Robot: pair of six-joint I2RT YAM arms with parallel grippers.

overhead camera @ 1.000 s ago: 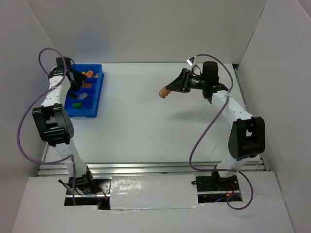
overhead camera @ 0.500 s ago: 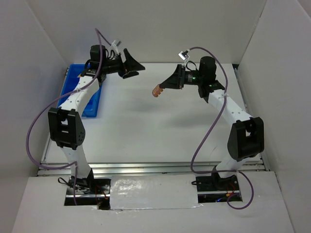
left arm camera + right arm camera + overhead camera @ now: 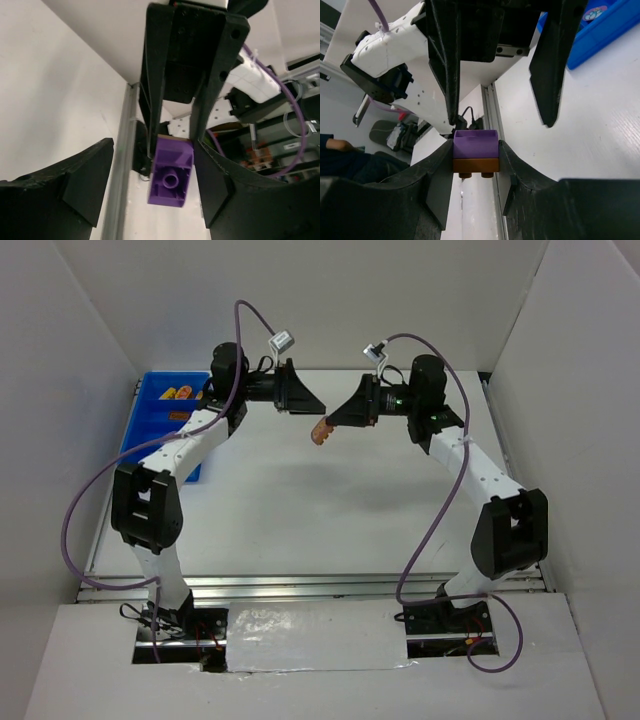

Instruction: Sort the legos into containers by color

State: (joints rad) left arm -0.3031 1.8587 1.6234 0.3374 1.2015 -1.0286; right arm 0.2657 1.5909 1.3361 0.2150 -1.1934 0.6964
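My right gripper [image 3: 335, 420] is shut on a small lego stack [image 3: 320, 430], a purple brick on a brown brick [image 3: 475, 152], and holds it in the air above the table's far middle. My left gripper [image 3: 303, 400] is open and empty. It faces the right gripper just left of the stack, and its jaws stand wide on both sides of the purple brick [image 3: 171, 172] without touching it. The blue bin [image 3: 150, 425] sits at the far left with orange pieces [image 3: 180, 393] in it. The left arm hides much of the bin.
White walls enclose the table on the left, back and right. A metal rail [image 3: 310, 587] runs along the near edge. A corner of the blue bin shows in the right wrist view [image 3: 605, 22]. Purple cables loop off both arms.
My left arm has swung from over the blue bin rightward to meet the right gripper. The right gripper has moved a little left, still holding the stack.
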